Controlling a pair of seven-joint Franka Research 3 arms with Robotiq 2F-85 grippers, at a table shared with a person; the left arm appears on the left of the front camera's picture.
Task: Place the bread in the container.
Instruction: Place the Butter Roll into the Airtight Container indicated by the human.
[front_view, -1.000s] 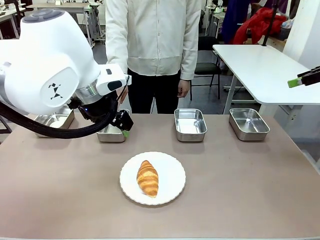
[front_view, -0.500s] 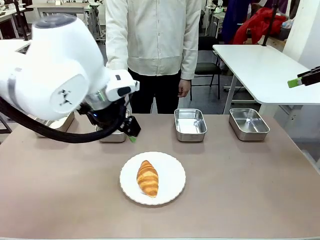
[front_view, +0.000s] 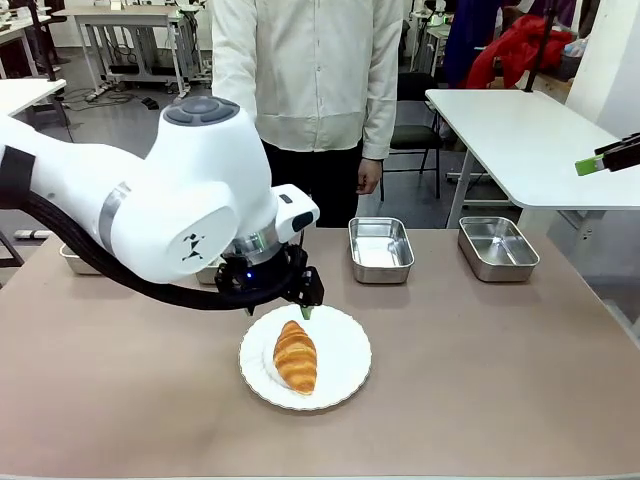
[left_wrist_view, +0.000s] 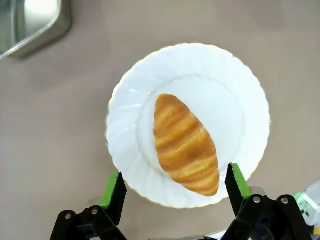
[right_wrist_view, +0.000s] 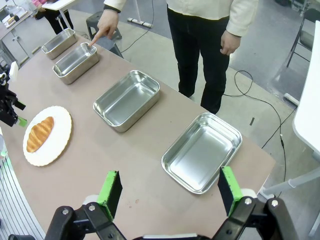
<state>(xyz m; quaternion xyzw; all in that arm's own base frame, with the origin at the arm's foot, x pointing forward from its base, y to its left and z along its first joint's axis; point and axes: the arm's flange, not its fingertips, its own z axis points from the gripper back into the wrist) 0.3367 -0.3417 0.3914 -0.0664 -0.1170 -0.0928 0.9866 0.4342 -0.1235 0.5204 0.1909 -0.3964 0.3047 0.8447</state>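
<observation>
The bread (front_view: 295, 356), a golden-brown croissant, lies on a round white plate (front_view: 345, 375) at the table's front middle. My left gripper (front_view: 305, 311) hangs open just over the plate's far rim. In the left wrist view its green pads (left_wrist_view: 114, 186) stand wide on either side of the croissant (left_wrist_view: 185, 145), not touching it. Four shiny steel pans line the far side. In the right wrist view the person's finger (right_wrist_view: 93, 36) points at the container (right_wrist_view: 75, 62), the second pan from the far end. My right gripper (right_wrist_view: 169, 179) is open and holds nothing, above the table's right end.
Two other pans (front_view: 380, 248) (front_view: 497, 247) sit at the back middle and back right, one (front_view: 78, 262) at the far left. The person (front_view: 310, 90) stands at the far edge. A white table (front_view: 530, 140) stands beyond on the right.
My left arm has swung right and toward the front, from over the back-left pan to above the plate. The croissant and right gripper have not moved.
</observation>
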